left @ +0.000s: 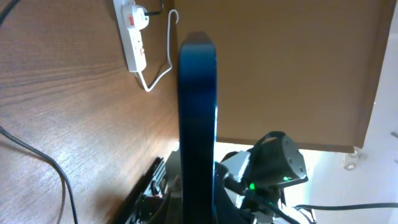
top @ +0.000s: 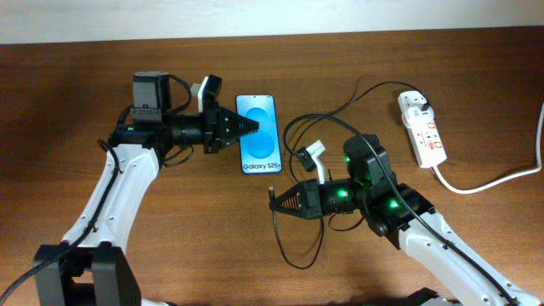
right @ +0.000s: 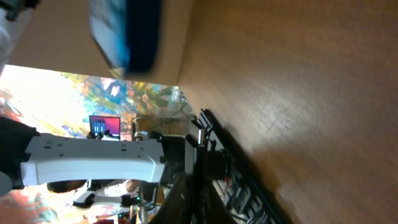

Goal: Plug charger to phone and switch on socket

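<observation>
Right tool point(top: 274, 201), closed on the connector end of the charger point(top: 275, 231), sits just below the phone point(top: 262, 136), whose left edge the left tool point(top: 248, 127) pinches shut at the middle of the bench point(top: 212, 242). Plugging in looks like the current step; next, the tip must meet the phone's bottom port squarely.

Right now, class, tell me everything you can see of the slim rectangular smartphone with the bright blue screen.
The smartphone has black edges and a glossy blue screen with a lighter oval and dark "Galaxy S25+" lettering at the end nearer the robot. It faces up, held above the brown wooden table. The left gripper looks shut on its left long edge. Nothing is plugged into it.
</observation>
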Controlling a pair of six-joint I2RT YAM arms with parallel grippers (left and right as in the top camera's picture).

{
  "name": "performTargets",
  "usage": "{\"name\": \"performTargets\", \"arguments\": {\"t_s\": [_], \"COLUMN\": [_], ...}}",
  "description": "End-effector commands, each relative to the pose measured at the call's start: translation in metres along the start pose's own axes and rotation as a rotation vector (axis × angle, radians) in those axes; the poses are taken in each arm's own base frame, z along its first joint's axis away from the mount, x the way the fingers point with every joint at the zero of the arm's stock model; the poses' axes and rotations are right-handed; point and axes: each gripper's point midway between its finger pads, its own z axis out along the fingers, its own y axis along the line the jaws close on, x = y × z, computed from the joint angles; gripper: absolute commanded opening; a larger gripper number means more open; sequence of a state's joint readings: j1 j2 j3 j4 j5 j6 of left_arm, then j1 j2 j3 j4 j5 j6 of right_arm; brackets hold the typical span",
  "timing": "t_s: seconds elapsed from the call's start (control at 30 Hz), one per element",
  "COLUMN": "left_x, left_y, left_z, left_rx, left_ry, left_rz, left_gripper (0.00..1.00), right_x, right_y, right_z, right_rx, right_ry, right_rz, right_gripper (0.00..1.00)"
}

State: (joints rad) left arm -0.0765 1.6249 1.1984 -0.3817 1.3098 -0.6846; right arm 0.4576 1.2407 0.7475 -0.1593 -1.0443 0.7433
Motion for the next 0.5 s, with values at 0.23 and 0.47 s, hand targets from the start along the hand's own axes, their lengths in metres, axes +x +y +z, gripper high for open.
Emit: {"name": "performTargets", "arguments": {"t_s": [0.23, 0.47], "left_x": [0.004, 0.004], "left_y": [-0.01, -0.009], "left_z": [-0.001, -0.002], "left_rx": [0.01, 0.009], "left_ry": [0.006, 0.005], "left_rz": [0.08, 0.084], "left_gripper": [0.0, 0.0], "right_x": [-0.012, -0.019], "right_y": [0.011, 0.017], "right_z": [-0.002, -0.003], "right_rx": [-0.028, -0.044], "right_ry": [-0.043, -0.066], "right_rz": [-0.09, -0.141], "right_gripper": [0.04, 0.04]}}
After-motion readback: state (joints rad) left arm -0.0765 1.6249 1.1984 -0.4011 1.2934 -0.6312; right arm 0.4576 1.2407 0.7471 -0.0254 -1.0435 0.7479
